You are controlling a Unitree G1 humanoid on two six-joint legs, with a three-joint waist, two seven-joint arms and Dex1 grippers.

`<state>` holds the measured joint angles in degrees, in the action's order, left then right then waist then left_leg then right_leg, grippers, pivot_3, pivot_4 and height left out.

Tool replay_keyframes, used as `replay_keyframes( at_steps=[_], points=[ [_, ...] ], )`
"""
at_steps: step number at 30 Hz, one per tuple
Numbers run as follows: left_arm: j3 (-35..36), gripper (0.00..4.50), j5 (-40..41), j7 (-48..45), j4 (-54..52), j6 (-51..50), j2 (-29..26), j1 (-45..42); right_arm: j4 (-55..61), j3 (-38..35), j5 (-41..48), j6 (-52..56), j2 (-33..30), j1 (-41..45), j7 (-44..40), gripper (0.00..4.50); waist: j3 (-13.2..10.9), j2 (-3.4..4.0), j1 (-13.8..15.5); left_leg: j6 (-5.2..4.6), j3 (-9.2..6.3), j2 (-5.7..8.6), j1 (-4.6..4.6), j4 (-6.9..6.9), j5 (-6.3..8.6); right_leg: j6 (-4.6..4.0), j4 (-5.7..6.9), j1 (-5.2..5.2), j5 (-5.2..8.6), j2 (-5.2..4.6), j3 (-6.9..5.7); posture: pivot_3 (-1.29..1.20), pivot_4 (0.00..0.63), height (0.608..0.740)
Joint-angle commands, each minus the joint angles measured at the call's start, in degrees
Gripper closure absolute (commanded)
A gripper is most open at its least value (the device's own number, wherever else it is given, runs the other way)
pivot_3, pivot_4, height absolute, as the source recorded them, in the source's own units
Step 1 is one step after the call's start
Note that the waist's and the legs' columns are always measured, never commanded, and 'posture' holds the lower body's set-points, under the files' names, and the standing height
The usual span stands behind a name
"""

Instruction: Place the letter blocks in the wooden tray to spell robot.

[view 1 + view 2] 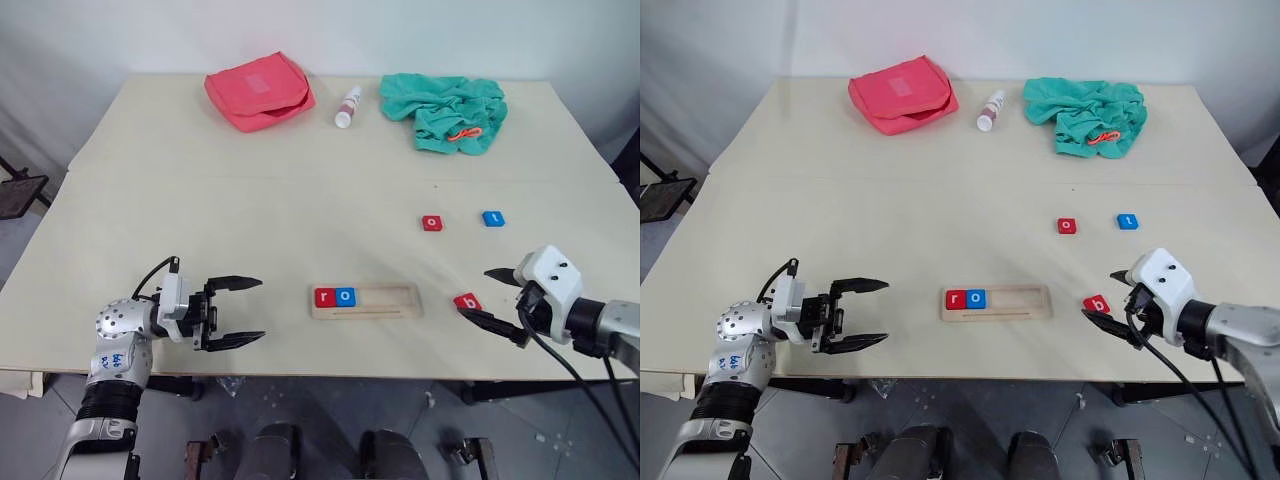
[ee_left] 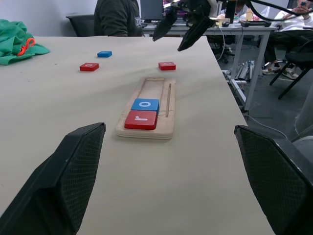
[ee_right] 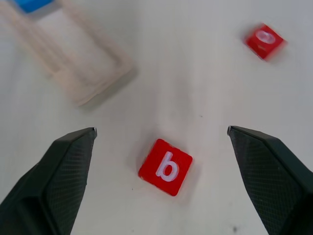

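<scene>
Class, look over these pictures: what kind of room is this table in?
Probably an office or lab: behind the pale table stand a desk with monitors, office chairs and a seated person.

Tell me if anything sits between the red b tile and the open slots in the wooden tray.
Nothing visible does. The red b tile lies on bare table just beyond the wooden tray's empty end, with only tabletop between them. The right hand is open beside the tile, not holding it.

At the far edge of the surface (image 1: 200, 200) lie a red pouch (image 1: 259, 91), a small white bottle (image 1: 348, 106) on its side, and a crumpled green cloth (image 1: 445, 112); a seated person (image 2: 119, 17) is beyond.
</scene>
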<state>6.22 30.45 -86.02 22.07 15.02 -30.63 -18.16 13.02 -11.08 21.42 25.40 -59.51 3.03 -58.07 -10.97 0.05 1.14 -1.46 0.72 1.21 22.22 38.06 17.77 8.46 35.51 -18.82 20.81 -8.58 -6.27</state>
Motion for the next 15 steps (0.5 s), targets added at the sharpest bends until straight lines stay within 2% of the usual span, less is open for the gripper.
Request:
replay_keyframes(
  at_steps=[1,15],
  points=[
    [0.7,0.00,1.7,-2.7,-3.2,0.2,-0.4,1.5,-10.6,5.6,-4.8,-8.6,-3.2,6.9,-8.9,0.03,0.0,-0.01,-0.1,-0.01,0.01,0.01,0.01,0.01,0.00,0.00,-0.01,0.01,0.00,-0.01,0.00,0.00,0.150,0.740],
    [1.7,0.00,2.4,-0.2,-8.6,-0.2,-0.3,5.9,-35.6,18.9,-16.0,-30.1,0.5,25.5,-22.5,0.03,0.0,0.00,0.0,0.00,-0.08,-0.04,0.05,0.07,0.00,0.00,-0.06,0.05,0.00,-0.01,-0.18,0.00,0.150,0.740]
  ],
)
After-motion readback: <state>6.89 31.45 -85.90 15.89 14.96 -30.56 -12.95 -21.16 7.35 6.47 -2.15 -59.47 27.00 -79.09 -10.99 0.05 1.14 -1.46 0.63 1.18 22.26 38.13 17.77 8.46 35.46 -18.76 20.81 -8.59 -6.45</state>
